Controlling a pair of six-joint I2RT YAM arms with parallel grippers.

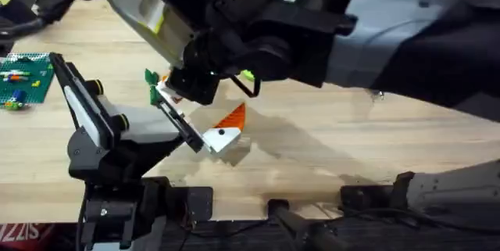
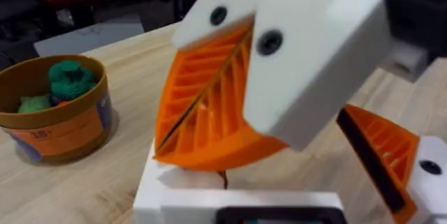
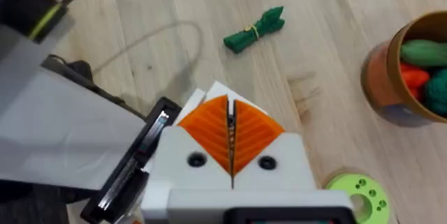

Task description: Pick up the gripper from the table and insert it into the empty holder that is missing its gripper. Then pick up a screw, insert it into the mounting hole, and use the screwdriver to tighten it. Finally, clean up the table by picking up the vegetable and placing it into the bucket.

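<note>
Orange ribbed pads of the right gripper (image 3: 229,116) meet along one seam: closed on a small dark screw at the fingertips. Left gripper (image 2: 209,105) is open, pads wide apart.

The left gripper's own finger: orange fingertip (image 2: 380,155) sits against the white holder (image 2: 429,175), apparently seated. A dark spot on the holder could be a screw head or a bare hole; cannot tell from here.

Vegetable (image 3: 255,28) lies flat on the wooden table (image 3: 140,15), ahead of the right gripper and clear of everything else. Bucket (image 3: 405,70) stands off to one side of it, upright, open mouth up, a few toy pieces already inside. Green ring (image 3: 356,190) lies near the bucket's foot.

Judgement: putting the screw into the mounting hole looks nearest to hand, and the right arm is best placed for it. For the clean-up later:
- Part the jaws well before descending.
- Straddle the vegetable across its slim body, near the yellow tie, not lengthwise.
- Come down until the pads almost graze the wood; the piece lies low.
- Lift clear of the bucket rim, centre over the mouth, then let go.
- Steer wide of the ring.
</note>
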